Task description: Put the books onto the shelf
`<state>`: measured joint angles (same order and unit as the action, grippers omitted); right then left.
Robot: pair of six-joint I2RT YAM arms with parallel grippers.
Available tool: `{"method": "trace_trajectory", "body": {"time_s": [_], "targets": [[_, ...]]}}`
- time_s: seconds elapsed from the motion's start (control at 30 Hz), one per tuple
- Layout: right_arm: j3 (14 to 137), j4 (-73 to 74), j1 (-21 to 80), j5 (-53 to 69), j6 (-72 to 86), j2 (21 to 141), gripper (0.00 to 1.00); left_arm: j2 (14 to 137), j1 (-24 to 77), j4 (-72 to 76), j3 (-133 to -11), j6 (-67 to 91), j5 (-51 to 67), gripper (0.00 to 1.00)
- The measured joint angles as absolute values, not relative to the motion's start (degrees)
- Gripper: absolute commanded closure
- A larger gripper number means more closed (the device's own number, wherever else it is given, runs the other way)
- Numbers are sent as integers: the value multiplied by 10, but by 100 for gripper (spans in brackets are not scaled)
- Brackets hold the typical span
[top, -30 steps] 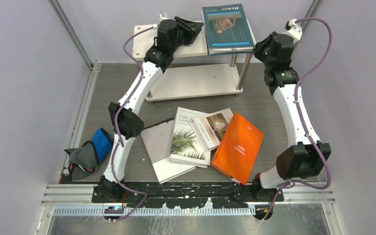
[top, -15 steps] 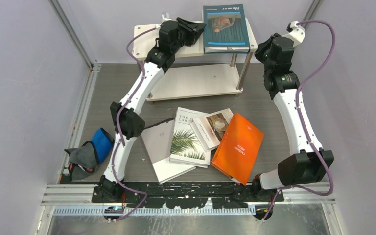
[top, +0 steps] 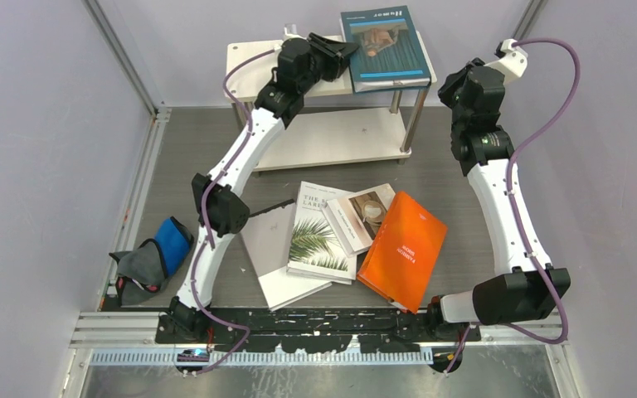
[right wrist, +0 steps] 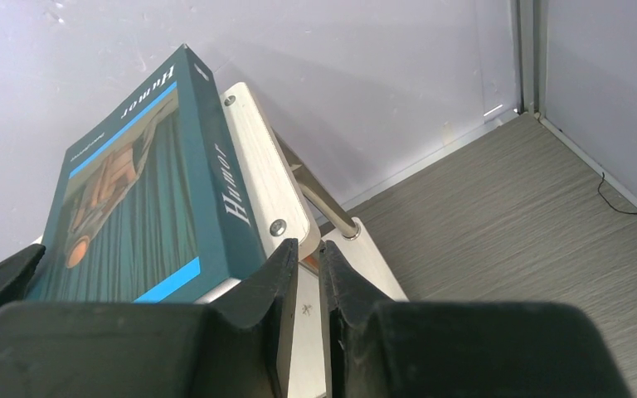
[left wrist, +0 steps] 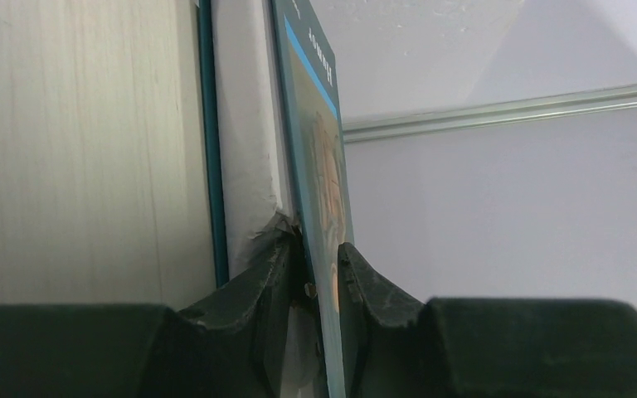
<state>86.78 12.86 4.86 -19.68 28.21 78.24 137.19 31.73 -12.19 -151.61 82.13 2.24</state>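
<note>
- Retreating over the last second, the right arm [top: 498, 191] has swung clear of the shelf [top: 253, 70]. Its pincer [right wrist: 307, 257] stands a narrow slit apart, holding nothing.
- Teal book [top: 384, 46]: lies on the top board's right end, shifted only slightly. Judged placed, pending release.
- Left pincer [left wrist: 319, 257]: pinches that book's left edge, having edged closer.
- Four books remain on the tabletop [top: 174, 166].
- Hidden: part of the shelf's top board, under the teal book, and much of the grey-white book [top: 265, 249], beneath the palm-leaf book [top: 323, 236].
- Whether pages are pinched along with the cover cannot be told.
</note>
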Motion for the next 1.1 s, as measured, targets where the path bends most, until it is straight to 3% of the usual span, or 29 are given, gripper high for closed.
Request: {"method": "trace_trajectory", "body": {"time_s": [0.43, 0.83, 1.1], "targets": [[867, 129, 49, -197, 270, 782, 78, 1382, 327, -119, -1531, 823, 19, 72], [865, 130, 36, -196, 254, 779, 75, 1380, 324, -97, -1531, 819, 9, 47], [862, 135, 25, -195, 248, 753, 74, 1347, 314, -95, -1491, 799, 0, 43]]}}
